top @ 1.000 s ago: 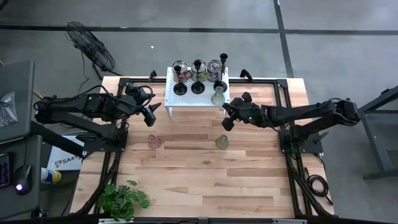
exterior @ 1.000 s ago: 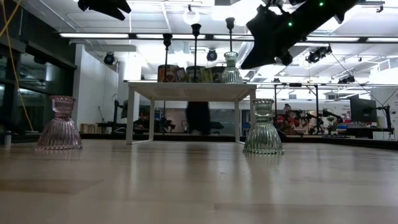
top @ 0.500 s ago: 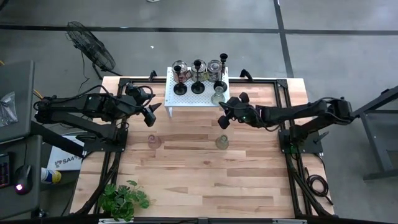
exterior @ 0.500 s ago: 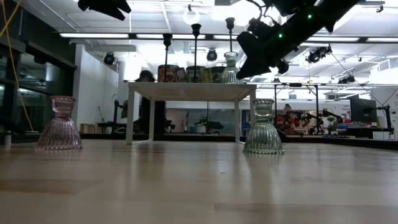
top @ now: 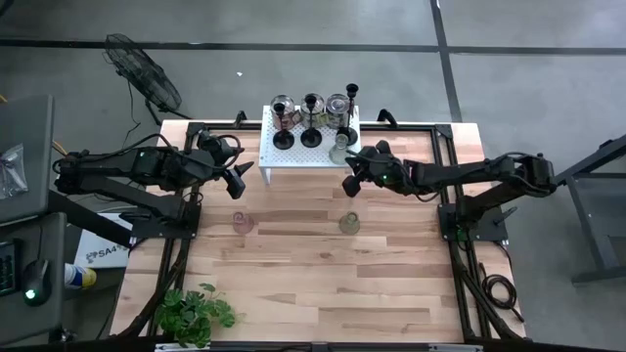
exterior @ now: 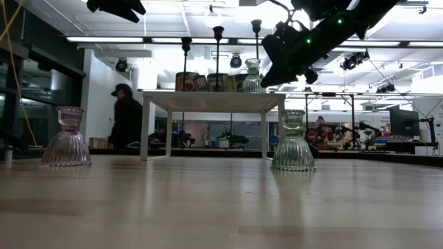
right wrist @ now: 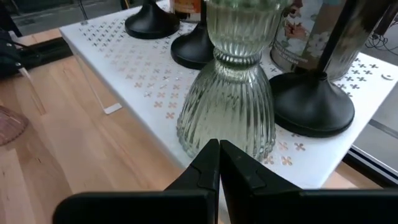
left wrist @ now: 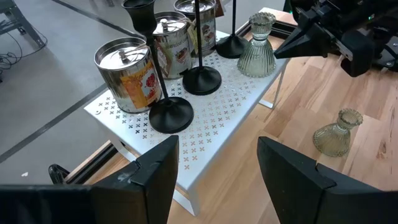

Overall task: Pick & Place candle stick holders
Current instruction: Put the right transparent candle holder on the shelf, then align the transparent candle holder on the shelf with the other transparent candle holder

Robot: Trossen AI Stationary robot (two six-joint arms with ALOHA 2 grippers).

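no text can be read for certain. the tins [left wrist: 124, 73] on the white stand [left wrist: 217, 118] carry printed labels, too blurred to read.

A robotics lab or workshop. The wooden desk [top: 293, 284] stands on bare grey concrete floor [top: 293, 24] marked with dark lines, beside a standing fan [top: 142, 73]. Behind the desk lies a wide hall with strip ceiling lights [exterior: 138, 39], more benches and gear [exterior: 346, 131], and a person [exterior: 124, 117] walking through.

Three black stick holders [left wrist: 170, 112], three glass holders [exterior: 293, 145], three tins [left wrist: 126, 74].
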